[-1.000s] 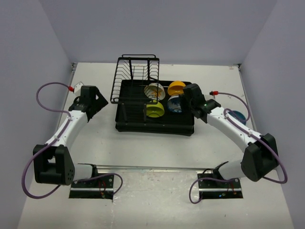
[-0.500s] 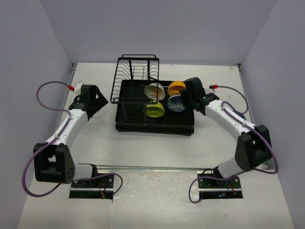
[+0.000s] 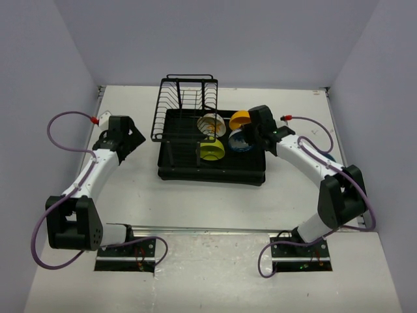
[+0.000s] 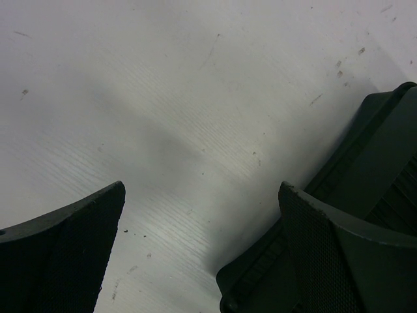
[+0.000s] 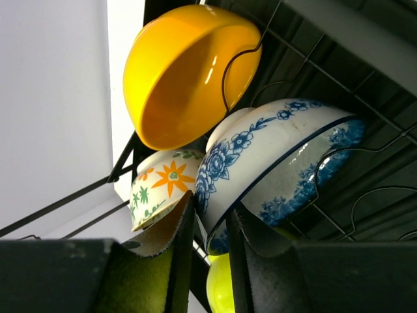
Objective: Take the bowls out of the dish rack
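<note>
L hand (image 3: 122, 134) hangs over the counter (image 3: 143, 195) just left of the dish rack (image 3: 212, 171). Jaws wide, nothing in them. Its wrist cam shows the rack's corner right beside it.

4 bowls stand on edge in the rack's wire slots:
- white patterned bowl (image 3: 210, 124) and yellow-green bowl (image 3: 212, 151) near the rack's middle
- orange bowl (image 3: 240, 120) and blue-flower bowl (image 3: 238, 141) toward the rack's right side

R hand (image 5: 210, 218) reaches in over the rack's right wall. It's narrow, one finger each side of the blue-flower bowl's rim, pinching it afaict.

Step in hand: grasp on that bowl, not yet lifted out.

Next move imo: lift straight up out of the slot before any sideways travel, then out over the rack's right wall and down onto the counter right of the rack.

Tight spots:
- Orange bowl sits just behind the held one; can't tell if they touch.
- Patterned bowl sits just beside the outer finger.
- Wire loops (image 5: 238, 55) curl round the rims, so snag risk.

Room: bare counter shows in front of the rack and to its right, past the arm. The upright wire section (image 3: 186, 107) is at the rack's back-left, off the exit path.
</note>
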Controlling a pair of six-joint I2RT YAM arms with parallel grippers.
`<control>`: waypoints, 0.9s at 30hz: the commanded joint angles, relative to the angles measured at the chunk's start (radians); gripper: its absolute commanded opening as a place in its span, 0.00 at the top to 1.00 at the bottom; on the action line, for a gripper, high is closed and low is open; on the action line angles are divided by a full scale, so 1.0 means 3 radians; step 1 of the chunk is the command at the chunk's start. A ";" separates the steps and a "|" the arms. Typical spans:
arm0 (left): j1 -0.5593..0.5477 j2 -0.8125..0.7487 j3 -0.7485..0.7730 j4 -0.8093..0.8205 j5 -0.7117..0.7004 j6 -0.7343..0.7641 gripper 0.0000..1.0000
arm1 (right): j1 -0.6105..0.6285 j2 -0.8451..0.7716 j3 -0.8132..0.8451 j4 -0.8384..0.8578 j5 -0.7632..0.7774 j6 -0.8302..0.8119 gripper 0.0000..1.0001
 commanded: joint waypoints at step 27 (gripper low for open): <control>0.0103 -0.0032 0.0084 0.0005 -0.0046 0.0035 0.00 | 0.0218 -0.0271 -0.0764 0.0591 0.0265 0.0462 1.00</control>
